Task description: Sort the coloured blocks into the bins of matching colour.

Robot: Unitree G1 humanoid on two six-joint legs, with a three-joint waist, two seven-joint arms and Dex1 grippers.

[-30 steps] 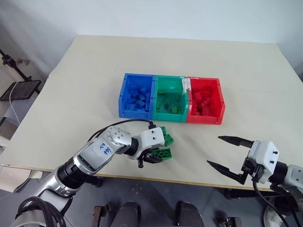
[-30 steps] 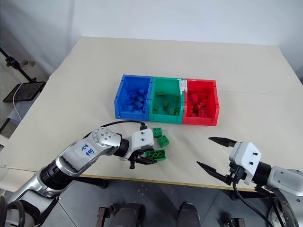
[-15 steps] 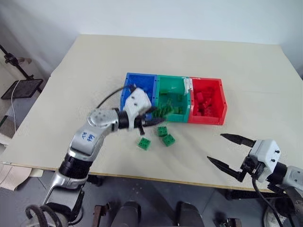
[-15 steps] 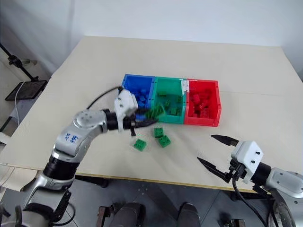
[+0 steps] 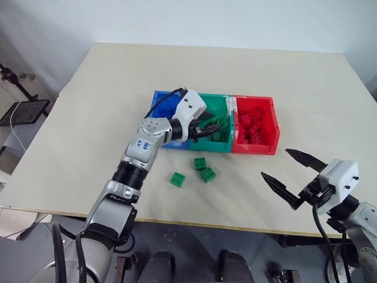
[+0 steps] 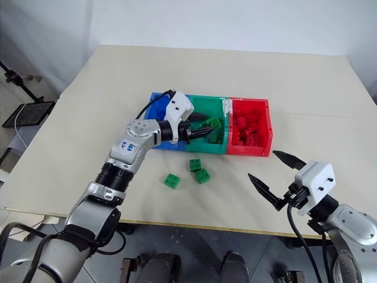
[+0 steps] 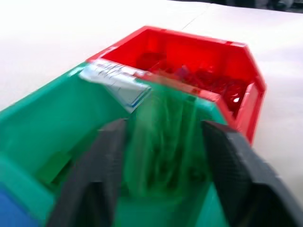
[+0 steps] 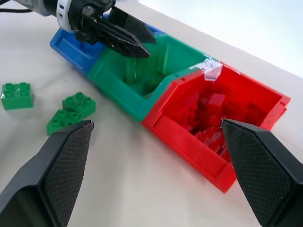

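Spanning most of the scene was the pale table [image 5: 118, 88], and on it sat the bins [image 5: 212, 121], three joined tubs in a row running left to right: blue, green, then red. Each tub already held bricks of its own colour.

The left gripper [image 5: 207, 126] reached level over the near left part of the green tub, pointing toward the red one. Its two black fingers [image 7: 102, 165] stood apart, and between them a blurred green shape [image 7: 163, 142] showed as a long smear running along the line of the fingers, over the inside of the green tub. Whether the fingers touched it I could not tell, and its true long axis could not be read through the blur.

The right gripper [image 6: 271, 177] hung level over the table's near edge, well to the right, pointing toward the bins, its fingers [image 8: 66, 175] spread wide with nothing between them.

Three small green blocks lay on the table in front of the green tub, studs up. Two of them [image 5: 200, 163] [image 5: 207, 174] sat just beside each other, the nearer one turned at an angle. The third [image 5: 177, 179] lay apart to their left, also turned at an angle to the table's near edge.
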